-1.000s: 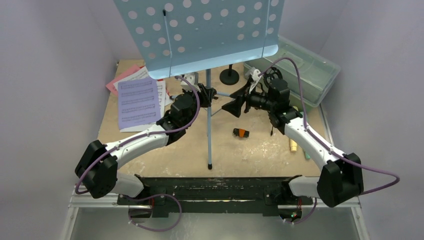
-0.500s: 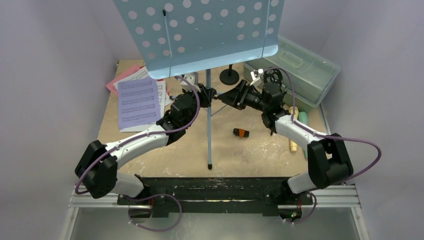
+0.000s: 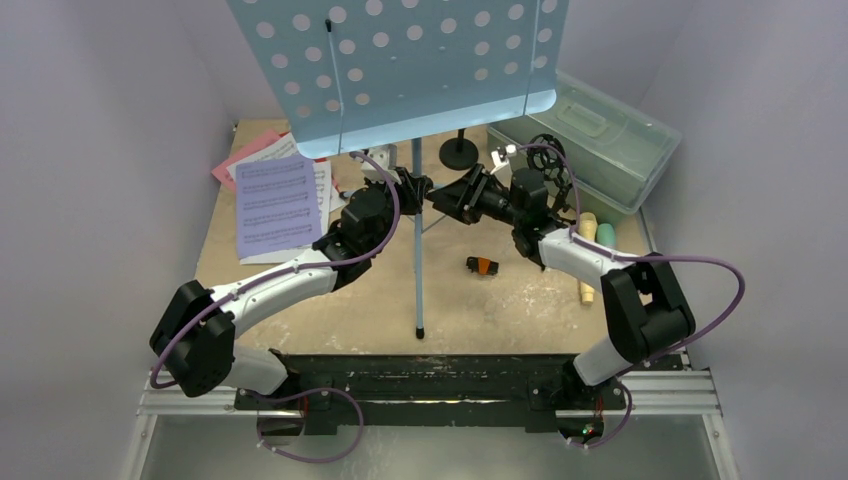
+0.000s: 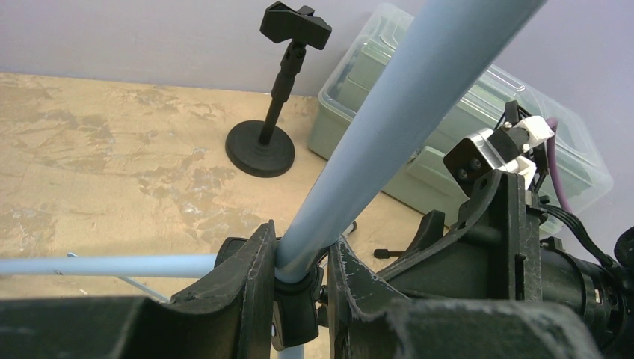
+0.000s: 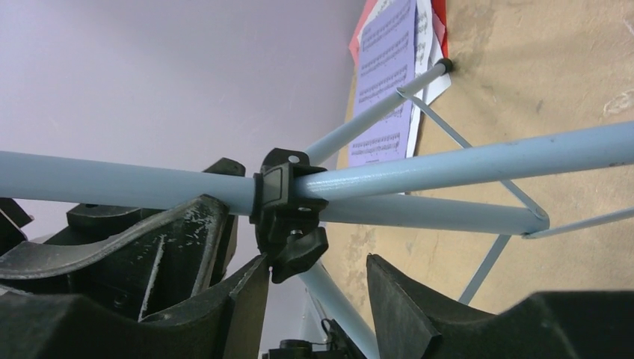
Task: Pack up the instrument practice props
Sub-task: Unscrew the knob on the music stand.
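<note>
Music stand [image 3: 400, 70] is upright on the tabletop [image 3: 520, 300], with its pole [image 4: 389, 112] clamped in your left claw [image 4: 299, 258] just above the black collar [image 5: 278, 187] where the legs fan out. Your right claw [image 5: 314, 269] faces it from the opposite side with its jaws apart. The collar's knob [image 5: 299, 254] sits between them, close to one finger and clear of the other, so nothing is gripped there yet.

Risks:
- If you close off-centre, you shove the knob sideways and twist the pole against the left claw's hold.
- The two claws are almost touching, so any extra reach would likely knock them together.
- The thin leg braces [image 5: 486, 265] run well below the right claw and could snag it if it dips.
- The big perforated top hangs above both claws and looks top-heavy. If you loosen the collar carelessly, the legs could fold and tip the stand onto the pages [image 3: 275, 205] outboard of the left claw, or onto the mic holder [image 4: 273, 112] and case [image 3: 600, 130] beyond the claws.
</note>
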You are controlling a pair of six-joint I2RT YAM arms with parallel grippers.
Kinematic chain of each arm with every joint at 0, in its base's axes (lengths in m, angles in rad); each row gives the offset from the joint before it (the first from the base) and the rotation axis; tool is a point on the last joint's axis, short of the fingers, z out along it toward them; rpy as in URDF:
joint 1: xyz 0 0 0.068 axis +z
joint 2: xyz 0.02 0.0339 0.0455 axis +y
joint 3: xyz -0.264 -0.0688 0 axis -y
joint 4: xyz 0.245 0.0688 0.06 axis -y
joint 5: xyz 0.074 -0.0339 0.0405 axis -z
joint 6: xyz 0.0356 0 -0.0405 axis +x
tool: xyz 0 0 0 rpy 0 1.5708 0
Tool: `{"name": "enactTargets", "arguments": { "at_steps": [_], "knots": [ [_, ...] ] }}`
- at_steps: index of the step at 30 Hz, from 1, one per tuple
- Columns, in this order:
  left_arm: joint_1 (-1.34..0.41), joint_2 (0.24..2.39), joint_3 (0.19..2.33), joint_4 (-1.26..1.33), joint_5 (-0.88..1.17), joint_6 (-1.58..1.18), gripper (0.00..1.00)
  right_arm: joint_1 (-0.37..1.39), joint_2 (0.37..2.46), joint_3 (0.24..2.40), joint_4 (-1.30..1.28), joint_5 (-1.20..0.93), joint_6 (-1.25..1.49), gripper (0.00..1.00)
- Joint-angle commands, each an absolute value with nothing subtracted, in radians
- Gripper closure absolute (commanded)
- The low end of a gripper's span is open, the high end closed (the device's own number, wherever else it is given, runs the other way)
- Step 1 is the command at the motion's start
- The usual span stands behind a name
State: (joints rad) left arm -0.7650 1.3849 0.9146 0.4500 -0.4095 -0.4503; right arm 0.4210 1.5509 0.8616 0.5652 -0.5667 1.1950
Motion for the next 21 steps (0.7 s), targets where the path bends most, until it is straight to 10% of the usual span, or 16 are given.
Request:
{"name": "enactTargets", "arguments": {
  "at_steps": [1, 12, 21],
  "knots": [
    [-0.760, 1.365, 0.941, 0.437, -0.391, -0.564, 1.00, 0.425, 1.550, 0.905, 0.649, -0.529, 1.211, 0.48],
    [-0.760, 1.361, 0.938, 0.436, -0.386, -0.566, 1.00, 0.435, 1.524, 0.914, 0.672, -0.516, 0.927, 0.99],
    [-0.759, 1.347, 0.931, 0.432, -0.388, -0.560, 1.00, 0.629, 1.427, 0.987, 0.393, -0.302, -0.113, 1.00]
  ]
}}
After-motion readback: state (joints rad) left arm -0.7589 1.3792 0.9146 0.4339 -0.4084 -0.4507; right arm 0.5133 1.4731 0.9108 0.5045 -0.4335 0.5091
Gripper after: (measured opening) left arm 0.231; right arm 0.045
